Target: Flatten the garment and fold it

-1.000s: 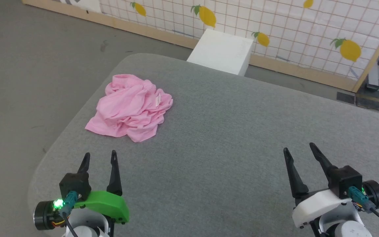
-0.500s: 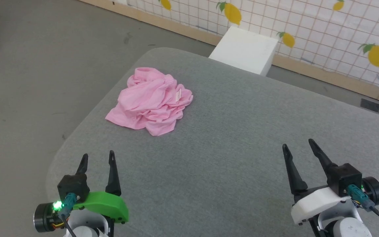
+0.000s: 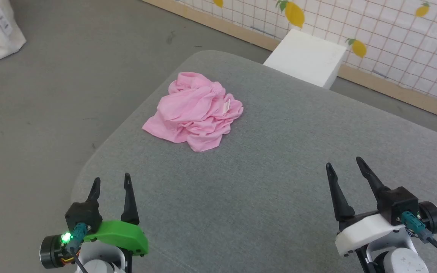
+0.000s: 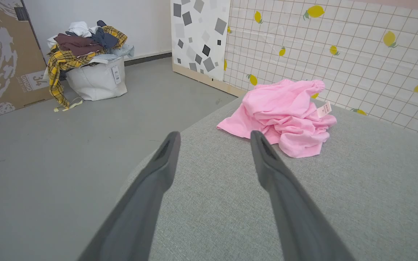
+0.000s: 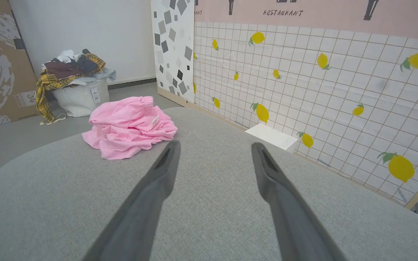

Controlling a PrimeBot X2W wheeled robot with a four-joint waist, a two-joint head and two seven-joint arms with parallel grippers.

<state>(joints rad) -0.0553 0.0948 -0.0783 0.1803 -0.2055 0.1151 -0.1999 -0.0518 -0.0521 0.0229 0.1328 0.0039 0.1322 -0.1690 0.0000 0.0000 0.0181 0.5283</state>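
1. The garment (image 3: pixel 195 112) lies in a crumpled pink heap at the far left of the grey desk (image 3: pixel 260 204), close to its rounded corner. Its white label (image 3: pixel 225 107) shows on the heap's right side.
2. The left gripper (image 3: pixel 112 177) and right gripper (image 3: pixel 344 162) hover at the near side, fingers spread and empty, well apart from the cloth.
3. The step in hand looks like the reach. The left gripper is nearer and should aim for a loose hem at the heap's near edge, pinching 1 layer rather than the bunched middle.
4. The right gripper would have to cross much of the desk to take the opposite side, so that the 2 can pull the cloth flat.
5. Nothing on the desk blocks the way. A white box (image 3: pixel 305 57) stands beyond the far edge and a basket of clothes (image 4: pixel 93 78) sits on the floor far left. The main risk is dragging the garment off the nearby edge.
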